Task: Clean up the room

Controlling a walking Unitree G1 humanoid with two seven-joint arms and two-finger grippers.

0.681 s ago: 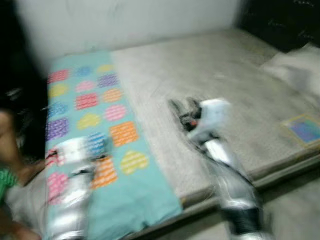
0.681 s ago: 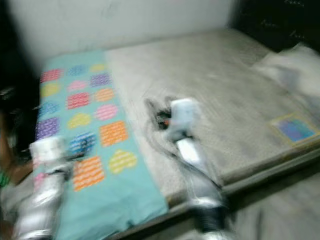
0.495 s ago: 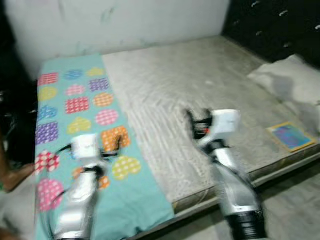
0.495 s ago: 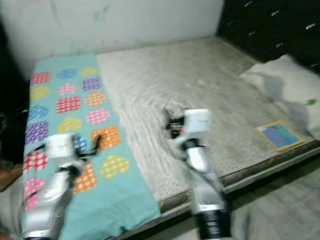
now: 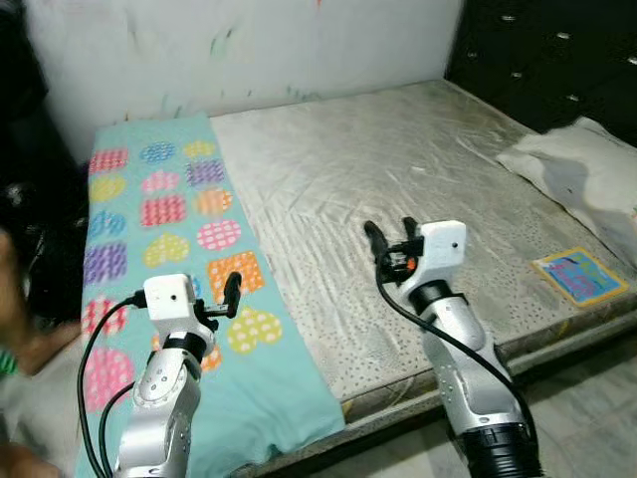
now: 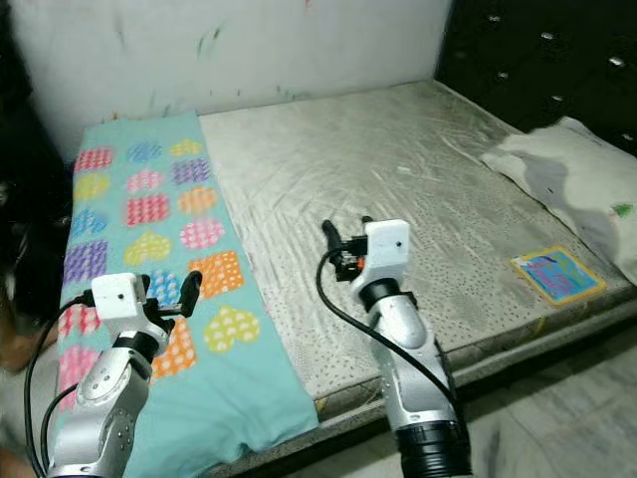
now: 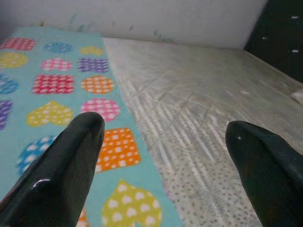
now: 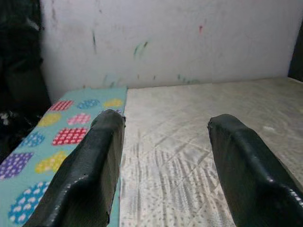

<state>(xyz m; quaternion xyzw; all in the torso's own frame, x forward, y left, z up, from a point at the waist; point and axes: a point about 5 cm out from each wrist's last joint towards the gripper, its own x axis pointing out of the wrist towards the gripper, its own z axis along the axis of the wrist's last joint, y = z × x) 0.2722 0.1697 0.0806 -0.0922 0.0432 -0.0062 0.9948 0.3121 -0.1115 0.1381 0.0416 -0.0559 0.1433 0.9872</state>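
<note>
**Two arms raised over a bare mattress**

One bare grey mattress (image 5: 398,189) lies against a marked white wall (image 5: 249,50), with one turquoise blanket (image 5: 174,249) patterned in coloured hearts and ovals spread flat over its left end. One white pillow (image 5: 572,174) rests at the mattress's right end, in front of a dark tufted headboard (image 5: 547,50). One small book with a blue and yellow cover (image 5: 580,276) lies flat near the mattress's front right corner, just beside the pillow and well apart from both arms.

Two silver arms reach forward. The left end effector (image 5: 233,290) hovers above the blanket's front part, near the orange shape and the yellow heart. In the left wrist view its two black fingers (image 7: 61,170) stand wide apart with nothing between them, the blanket's edge and the grey mattress showing through the gap. The right end effector (image 5: 386,237) hangs over the middle of the bare mattress. In the right wrist view its fingers (image 8: 90,175) are likewise spread wide and empty, pointing toward the wall, touching nothing.

At the far left edge of the head views, part of a person (image 5: 25,329) is seen beside the bed, blurred.
</note>
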